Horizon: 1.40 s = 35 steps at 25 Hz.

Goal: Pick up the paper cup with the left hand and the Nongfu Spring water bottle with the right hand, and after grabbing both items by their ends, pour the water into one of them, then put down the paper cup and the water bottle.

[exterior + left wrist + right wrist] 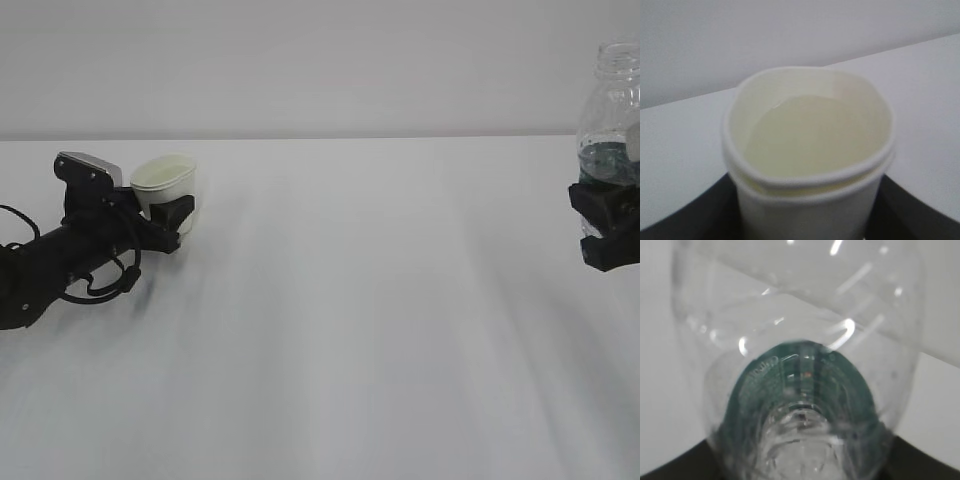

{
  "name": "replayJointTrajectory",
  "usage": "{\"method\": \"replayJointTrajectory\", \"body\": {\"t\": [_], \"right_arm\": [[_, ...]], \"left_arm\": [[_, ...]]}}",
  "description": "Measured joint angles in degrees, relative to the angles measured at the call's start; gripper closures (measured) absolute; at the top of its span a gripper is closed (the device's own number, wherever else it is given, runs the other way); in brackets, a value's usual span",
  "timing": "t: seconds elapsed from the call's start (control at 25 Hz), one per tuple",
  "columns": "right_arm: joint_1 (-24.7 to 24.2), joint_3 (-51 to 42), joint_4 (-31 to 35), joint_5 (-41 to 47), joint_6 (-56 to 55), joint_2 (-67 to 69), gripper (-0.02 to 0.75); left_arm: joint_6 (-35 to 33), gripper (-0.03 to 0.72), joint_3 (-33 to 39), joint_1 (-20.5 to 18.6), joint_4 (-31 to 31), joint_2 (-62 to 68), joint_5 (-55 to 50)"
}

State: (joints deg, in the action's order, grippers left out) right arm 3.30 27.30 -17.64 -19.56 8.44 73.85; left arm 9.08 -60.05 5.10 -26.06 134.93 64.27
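At the far left of the exterior view, the cream-white paper cup (pixel 165 178) sits low over the table, mouth up. My left gripper (pixel 172 207) is shut on its lower wall. From the left wrist camera the cup (pixel 807 150) fills the frame between two black fingers (pixel 695 220), and a pale level surface shows inside it. At the right edge the Nongfu Spring water bottle (pixel 613 110) stands upright, lifted off the table, with my right gripper (pixel 608 228) shut on its lower part. The bottle (pixel 800 390) with its green label sits between the right fingers (pixel 927 462). I cannot make out water in it.
A white table (pixel 360 330) runs across the whole view to a pale wall (pixel 320 60) behind. The two arms are far apart, one at each side edge.
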Motion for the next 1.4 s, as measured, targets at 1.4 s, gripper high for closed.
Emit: {"method": "replayJointTrajectory", "body": {"t": [1.4], "right_arm": [[0.0, 0.0, 0.0, -0.38, -0.57, 0.0, 0.38]], "left_arm": [[0.0, 0.008, 6.31, 0.0, -1.56, -1.07, 1.15]]}}
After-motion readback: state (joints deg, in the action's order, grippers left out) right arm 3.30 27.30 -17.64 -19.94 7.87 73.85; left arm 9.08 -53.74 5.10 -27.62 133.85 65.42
